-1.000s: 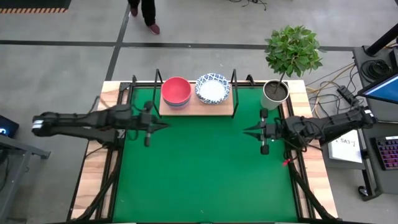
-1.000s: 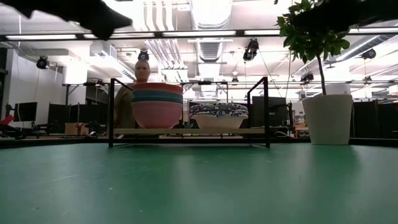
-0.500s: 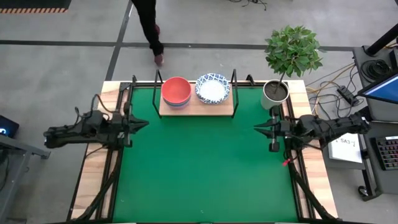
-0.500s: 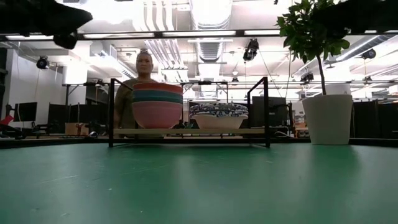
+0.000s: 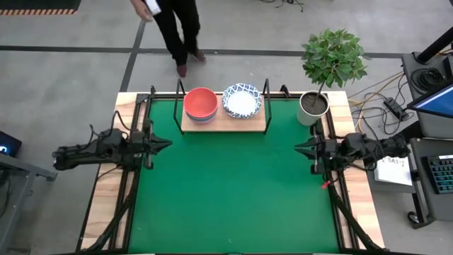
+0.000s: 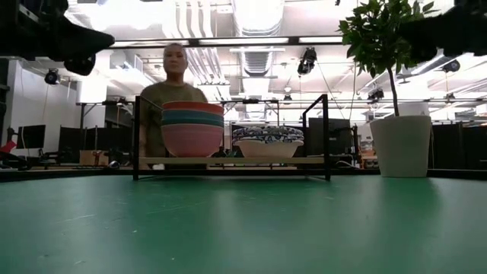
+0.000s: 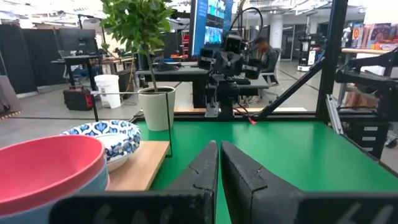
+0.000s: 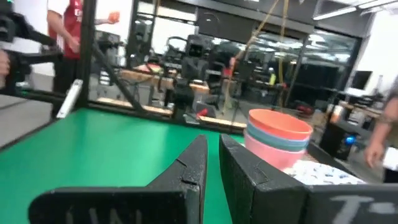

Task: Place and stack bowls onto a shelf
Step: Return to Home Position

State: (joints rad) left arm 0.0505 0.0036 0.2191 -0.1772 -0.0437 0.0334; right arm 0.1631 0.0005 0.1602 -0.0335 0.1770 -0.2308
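A light-wood shelf (image 5: 224, 122) with black wire uprights stands at the mat's far edge. On it sits a stack of plain bowls, red on top (image 5: 201, 104) (image 6: 192, 128) (image 7: 46, 171) (image 8: 278, 138), beside a stack of white, blue-patterned bowls (image 5: 242, 100) (image 6: 267, 141) (image 7: 112, 140). My left gripper (image 5: 168, 144) (image 7: 219, 160) is shut and empty, above the mat's left edge. My right gripper (image 5: 298, 149) (image 8: 212, 155) is shut and empty, above the mat's right edge.
A white plant pot (image 5: 312, 108) (image 6: 401, 144) with a leafy plant stands right of the shelf. The green mat (image 5: 230, 191) lies bare between the arms. A person (image 5: 173, 28) (image 6: 173, 84) walks beyond the table's far edge.
Both arms have drawn back from the mat's middle, the left toward the table's left edge, the right toward its right edge. The person behind the table has walked closer to it.
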